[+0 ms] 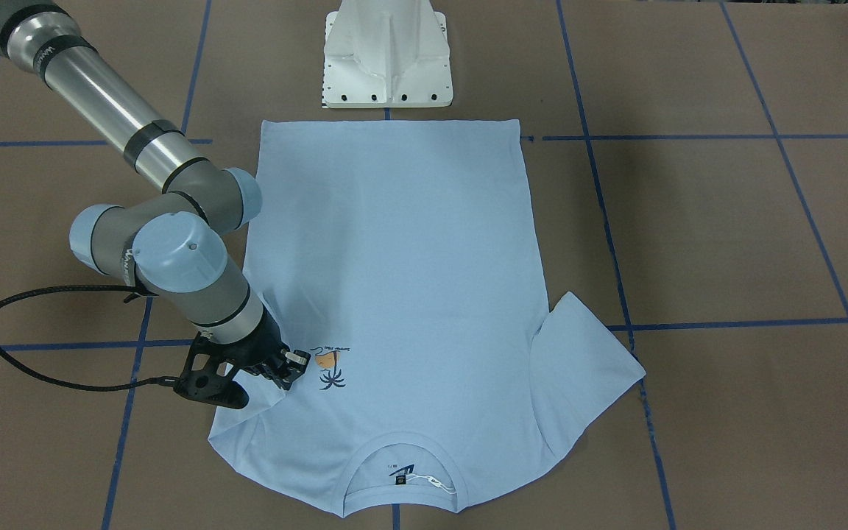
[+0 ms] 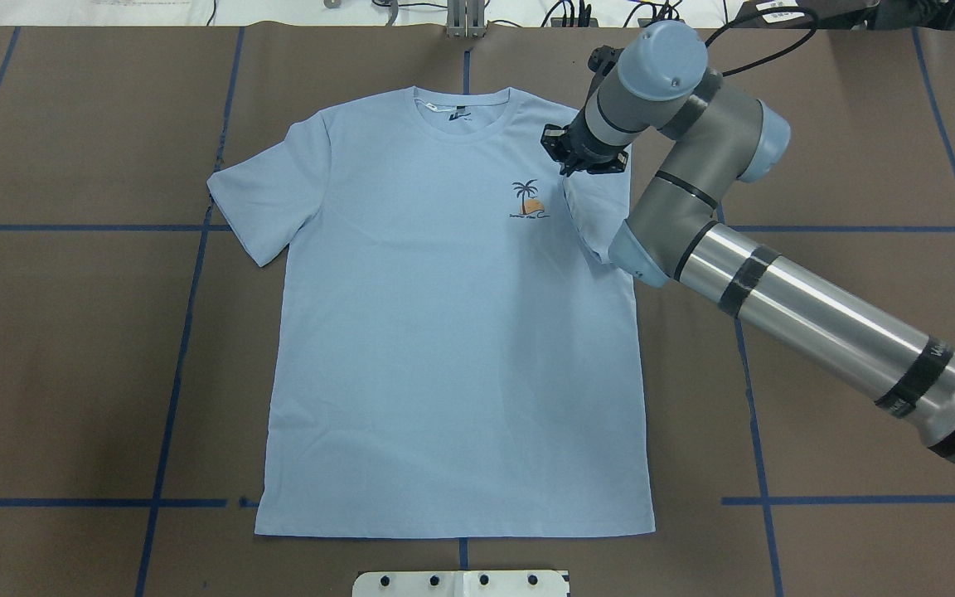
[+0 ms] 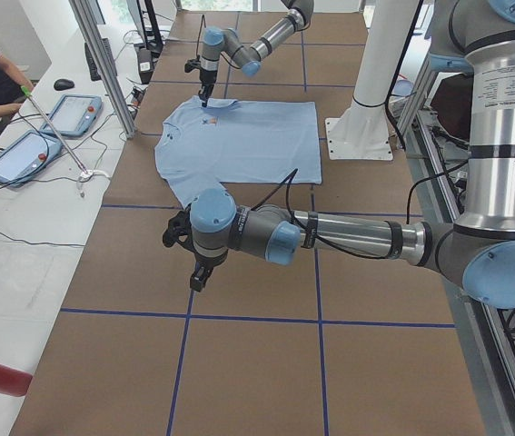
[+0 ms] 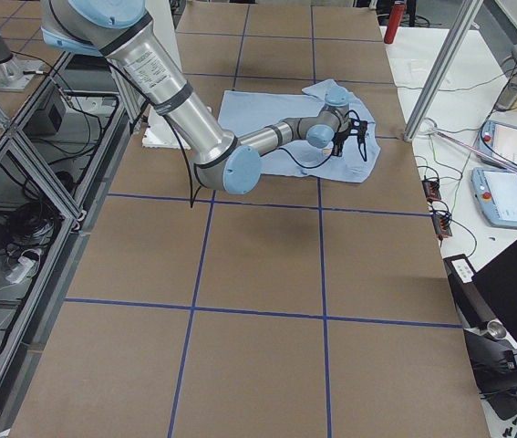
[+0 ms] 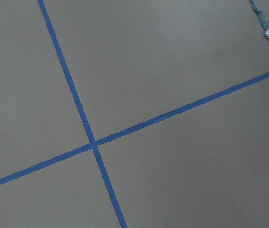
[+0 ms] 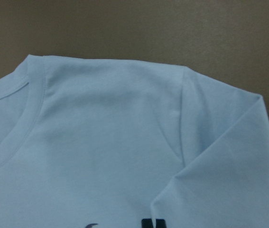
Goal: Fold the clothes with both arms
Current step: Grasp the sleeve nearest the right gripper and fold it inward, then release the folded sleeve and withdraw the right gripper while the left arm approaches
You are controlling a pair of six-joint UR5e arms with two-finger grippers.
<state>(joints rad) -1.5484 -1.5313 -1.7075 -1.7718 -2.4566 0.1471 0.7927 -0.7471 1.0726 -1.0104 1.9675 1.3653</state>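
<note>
Brown table [image 1: 726, 235] gridded with blue tape [image 1: 726, 322]. Spread flat just beyond white pedestal base [image 1: 387, 55], hem [image 1: 387, 124] nearest it, collar [image 1: 402, 439] farthest: light blue T-shirt [image 1: 402, 280], right-side sleeve [image 2: 598, 211] folded inward. At that sleeve, far from the base, right gripper [image 1: 293, 366], jaws closed. Off to the base's other side, left gripper [image 3: 199, 278], jaws impossible to judge.

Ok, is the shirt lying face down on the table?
No, the shirt lies chest up: the overhead view shows its palm tree print on top.
</note>
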